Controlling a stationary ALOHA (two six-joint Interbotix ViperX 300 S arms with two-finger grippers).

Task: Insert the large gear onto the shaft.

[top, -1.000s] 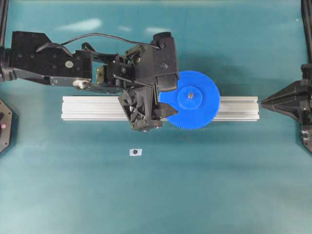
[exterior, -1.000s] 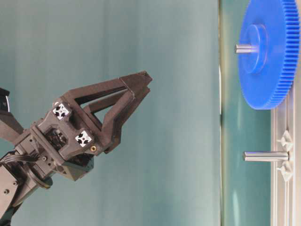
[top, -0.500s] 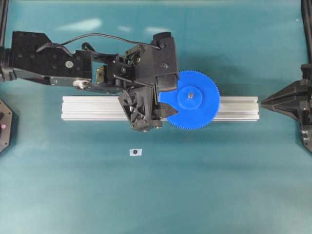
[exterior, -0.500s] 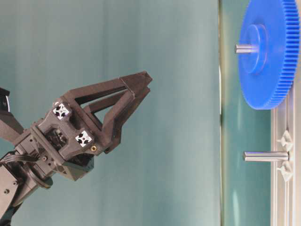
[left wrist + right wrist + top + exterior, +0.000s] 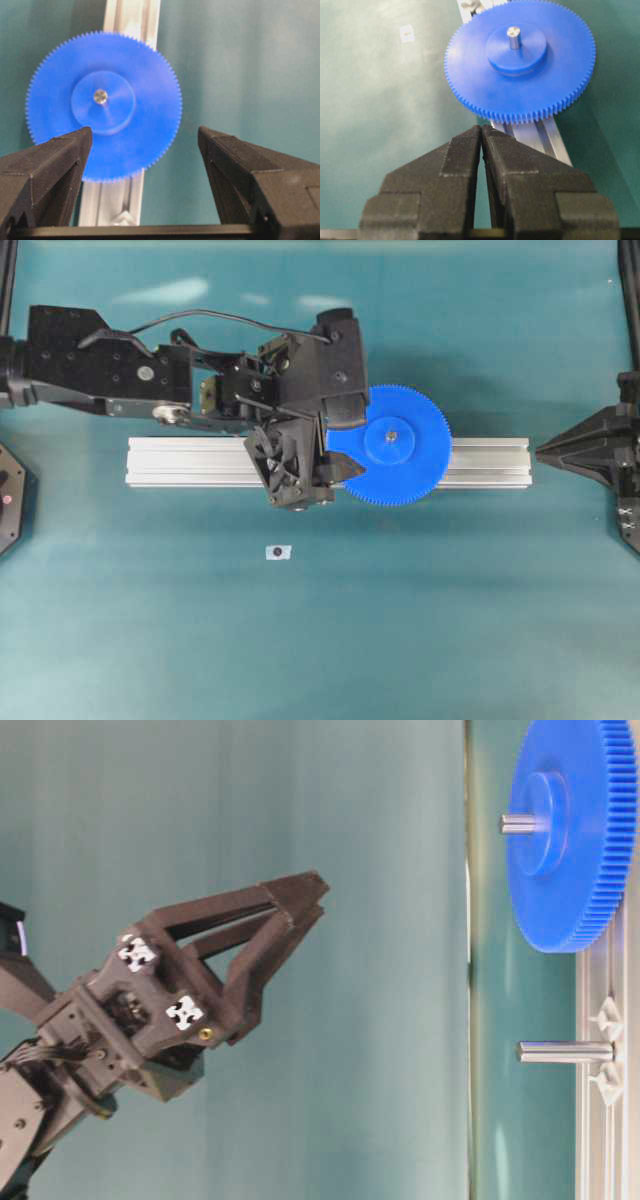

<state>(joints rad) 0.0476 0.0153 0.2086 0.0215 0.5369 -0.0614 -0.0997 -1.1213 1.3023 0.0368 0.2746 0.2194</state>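
The large gear (image 5: 104, 105) sits seated on the shaft (image 5: 100, 96), just ahead of the wide-open, empty left gripper (image 5: 145, 145); right gripper (image 5: 481, 137) closed, well back.

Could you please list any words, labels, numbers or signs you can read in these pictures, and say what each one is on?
There is no readable text in any view.
The large gear carries no lettering, only teeth and a plain hub.
The aluminium rail shows no markings.
The small pale tag on the table shows only a dark hole; anything else on it is too small to read.
The left tool and right tool bear no visible labels.
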